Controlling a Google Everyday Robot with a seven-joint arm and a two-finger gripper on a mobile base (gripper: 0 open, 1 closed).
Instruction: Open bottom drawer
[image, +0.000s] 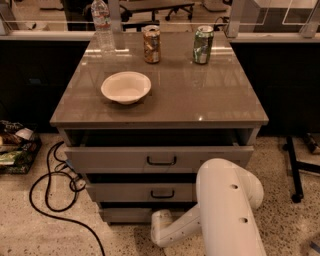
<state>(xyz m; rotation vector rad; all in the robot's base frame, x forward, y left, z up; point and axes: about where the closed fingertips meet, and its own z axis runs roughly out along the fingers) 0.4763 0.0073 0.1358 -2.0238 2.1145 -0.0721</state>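
Observation:
The bottom drawer (125, 214) is the lowest, shortest grey front of the cabinet, seen near the floor. Its handle is hidden behind the end of my arm. My white arm (227, 210) bends down from the lower right, and its gripper (159, 221) sits low against the middle of the bottom drawer front. The middle drawer (120, 192) and the top drawer (110, 159) both stand slightly out, each with a black bar handle.
On the cabinet top (210, 100) are a white bowl (126, 87), two cans (151, 44) (203, 44) and a water bottle (102, 25). A black cable (50, 200) loops on the floor at the left by a bin of clutter (15, 150). A black stand leg (294, 170) is at the right.

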